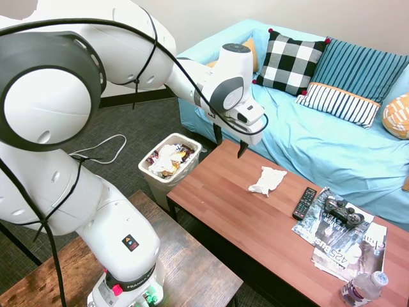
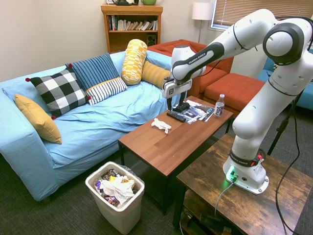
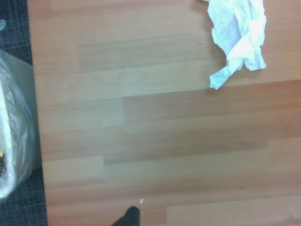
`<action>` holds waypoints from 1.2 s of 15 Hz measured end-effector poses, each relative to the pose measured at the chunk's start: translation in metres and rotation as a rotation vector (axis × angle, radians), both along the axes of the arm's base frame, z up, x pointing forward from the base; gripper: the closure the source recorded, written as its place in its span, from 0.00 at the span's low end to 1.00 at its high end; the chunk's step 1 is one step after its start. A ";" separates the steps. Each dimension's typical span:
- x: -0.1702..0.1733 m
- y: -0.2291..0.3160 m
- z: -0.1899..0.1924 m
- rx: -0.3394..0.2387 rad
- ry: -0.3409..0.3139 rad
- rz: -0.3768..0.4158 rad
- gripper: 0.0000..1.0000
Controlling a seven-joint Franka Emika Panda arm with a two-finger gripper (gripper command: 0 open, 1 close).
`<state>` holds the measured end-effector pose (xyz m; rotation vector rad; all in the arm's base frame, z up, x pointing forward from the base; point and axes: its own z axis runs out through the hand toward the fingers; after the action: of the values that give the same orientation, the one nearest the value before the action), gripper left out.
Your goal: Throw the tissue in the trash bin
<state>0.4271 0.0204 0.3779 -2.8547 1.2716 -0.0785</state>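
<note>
Pictured: a living room, taken largest to smallest. Beyond the fingers, a long sofa under a light blue cover (image 1: 332, 141), with checked and striped cushions. Directly below the fingers, a low rectangular coffee table with a reddish-brown wood top (image 1: 236, 211). Beside the table's end and below the fingertips, off to one side, a small white plastic rectangular trash bin with a liner bag (image 1: 151, 181), already part filled with wrappers and paper. Further along the tabletop than the tissue, glossy printed magazines (image 1: 348, 246) with a game controller on top, and a black remote control (image 1: 304, 203) beside them.

On the bare wood, a crumpled white paper tissue (image 1: 268, 180), lying loose, near the fingers but lower and off to one side, touching neither. Seen in the wrist view too (image 3: 237, 40), at one corner.

Above the table, the arm's dark two-finger gripper (image 1: 230, 142), pointing down, spread apart and holding nothing.

Likely risks: a straight descent from here landing on wood beside the tissue. Thin, soft paper slipping from a shallow pinch. A drop short of the bin's rim, given the full bin.
</note>
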 end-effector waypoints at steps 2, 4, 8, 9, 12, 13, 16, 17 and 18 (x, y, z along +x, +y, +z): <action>0.002 0.000 -0.002 0.008 -0.004 -0.006 0.00; 0.011 0.002 -0.016 0.012 -0.027 -0.018 0.00; 0.051 -0.013 -0.072 -0.015 -0.048 -0.066 0.00; 0.064 -0.018 -0.083 -0.033 -0.054 -0.090 0.00; 0.109 -0.030 -0.118 -0.062 -0.047 -0.149 0.00; 0.124 -0.031 -0.128 -0.066 -0.044 -0.160 0.00; 0.160 -0.043 -0.163 -0.083 -0.028 -0.193 0.00; 0.168 -0.049 -0.176 -0.088 -0.021 -0.208 0.00; 0.176 -0.055 -0.189 -0.091 -0.013 -0.222 0.00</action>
<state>0.6032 -0.0350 0.1891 -2.7673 1.6183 -0.1613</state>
